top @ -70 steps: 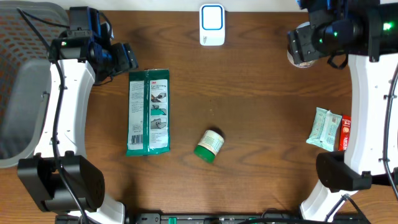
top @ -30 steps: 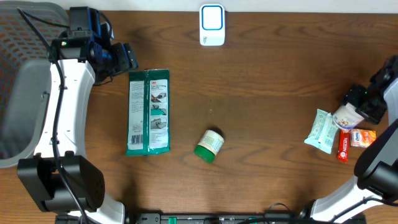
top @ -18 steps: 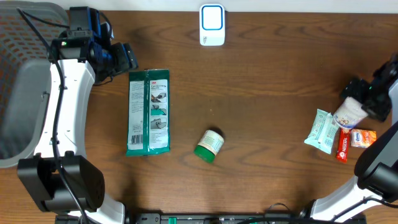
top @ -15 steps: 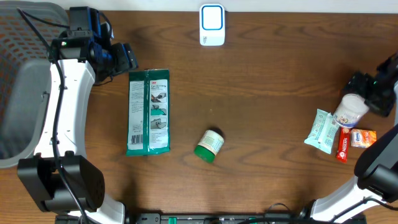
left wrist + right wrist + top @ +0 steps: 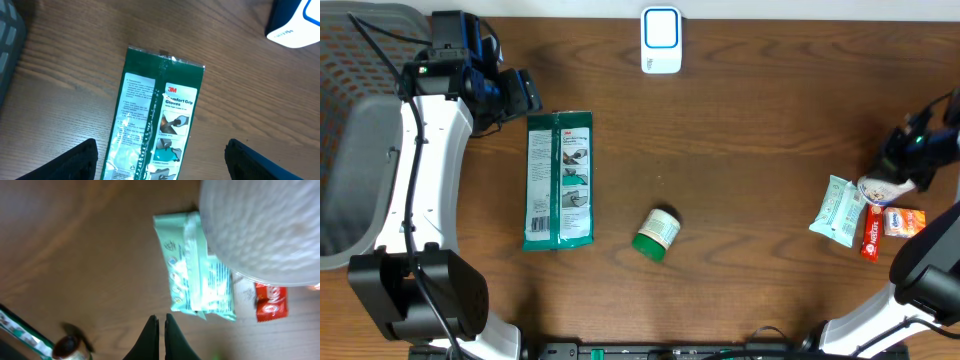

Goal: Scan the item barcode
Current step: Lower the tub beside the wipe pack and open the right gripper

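The white and blue scanner (image 5: 661, 40) stands at the table's far middle edge, and its corner shows in the left wrist view (image 5: 297, 22). A green glove pack (image 5: 559, 180) lies flat at the left. My left gripper (image 5: 523, 93) hovers open over its top end, fingers wide on either side of the pack (image 5: 165, 100). A green-lidded jar (image 5: 656, 233) lies near the middle. At the right, a white container (image 5: 876, 187) rests beside a mint wipes pack (image 5: 840, 208). My right gripper (image 5: 903, 160) is just above it, jaws shut on nothing (image 5: 161, 325).
A red snack bar (image 5: 871, 232) and a small orange packet (image 5: 903, 222) lie by the wipes pack (image 5: 200, 275). The white container (image 5: 265, 225) fills the top right of the right wrist view. A grey plastic basket (image 5: 360, 120) stands at the left edge.
My right gripper has moved well down and across, let go of the white container beside the wipes pack, opened wide, then closed empty. The left arm has not moved.
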Tool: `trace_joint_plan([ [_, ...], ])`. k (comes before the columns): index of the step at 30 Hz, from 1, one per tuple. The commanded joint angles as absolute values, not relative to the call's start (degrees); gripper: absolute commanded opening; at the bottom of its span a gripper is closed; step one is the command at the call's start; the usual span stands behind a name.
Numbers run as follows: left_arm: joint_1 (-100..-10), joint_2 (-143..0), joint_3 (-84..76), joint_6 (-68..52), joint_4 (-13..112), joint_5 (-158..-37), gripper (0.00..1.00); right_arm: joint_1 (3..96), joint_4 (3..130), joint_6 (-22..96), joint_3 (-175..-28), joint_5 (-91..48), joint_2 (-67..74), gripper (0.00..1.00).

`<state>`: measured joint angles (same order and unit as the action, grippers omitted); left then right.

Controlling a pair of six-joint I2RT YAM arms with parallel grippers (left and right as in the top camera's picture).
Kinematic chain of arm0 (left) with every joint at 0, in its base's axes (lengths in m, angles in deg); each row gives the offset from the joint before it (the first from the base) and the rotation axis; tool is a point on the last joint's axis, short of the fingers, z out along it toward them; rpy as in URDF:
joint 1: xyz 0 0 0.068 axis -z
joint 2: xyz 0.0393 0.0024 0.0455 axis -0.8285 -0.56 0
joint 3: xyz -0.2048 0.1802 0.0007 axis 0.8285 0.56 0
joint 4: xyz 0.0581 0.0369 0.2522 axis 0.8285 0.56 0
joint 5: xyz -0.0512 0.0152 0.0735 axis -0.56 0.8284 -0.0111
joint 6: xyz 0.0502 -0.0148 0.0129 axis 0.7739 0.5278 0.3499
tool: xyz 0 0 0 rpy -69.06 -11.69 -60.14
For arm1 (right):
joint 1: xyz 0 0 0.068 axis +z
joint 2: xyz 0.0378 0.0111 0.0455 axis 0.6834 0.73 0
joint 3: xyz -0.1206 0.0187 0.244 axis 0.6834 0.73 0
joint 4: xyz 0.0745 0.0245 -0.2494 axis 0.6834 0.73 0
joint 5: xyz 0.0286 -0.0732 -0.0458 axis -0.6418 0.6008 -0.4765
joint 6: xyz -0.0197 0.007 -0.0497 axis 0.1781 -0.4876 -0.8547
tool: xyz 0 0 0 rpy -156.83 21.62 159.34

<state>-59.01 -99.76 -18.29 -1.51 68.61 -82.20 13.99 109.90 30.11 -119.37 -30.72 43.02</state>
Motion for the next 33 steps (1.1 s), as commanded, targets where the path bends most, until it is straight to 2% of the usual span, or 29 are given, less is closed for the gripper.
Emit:
trace_joint_plan([
  [1, -59.2, -100.1, -18.2, -1.4, 68.8, -81.6, 0.81, 14.3, 108.3, 30.8, -113.5, -29.1, 43.2, 0.01],
  [8, -59.2, -100.1, -18.2, -1.4, 68.8, -81.6, 0.81, 14.6, 104.6, 37.5, -107.9, -15.9, 43.2, 0.01],
  [23, -59.2, -100.1, -18.2, -1.4, 68.8, -81.6, 0.81, 14.7, 89.9, 32.5, -107.9, -16.1, 43.2, 0.01],
  [33, -59.2, -100.1, -18.2, -1.4, 68.8, -81.6, 0.81, 15.9, 90.6, 26.3, -109.6, -27.7, 43.1, 0.01],
])
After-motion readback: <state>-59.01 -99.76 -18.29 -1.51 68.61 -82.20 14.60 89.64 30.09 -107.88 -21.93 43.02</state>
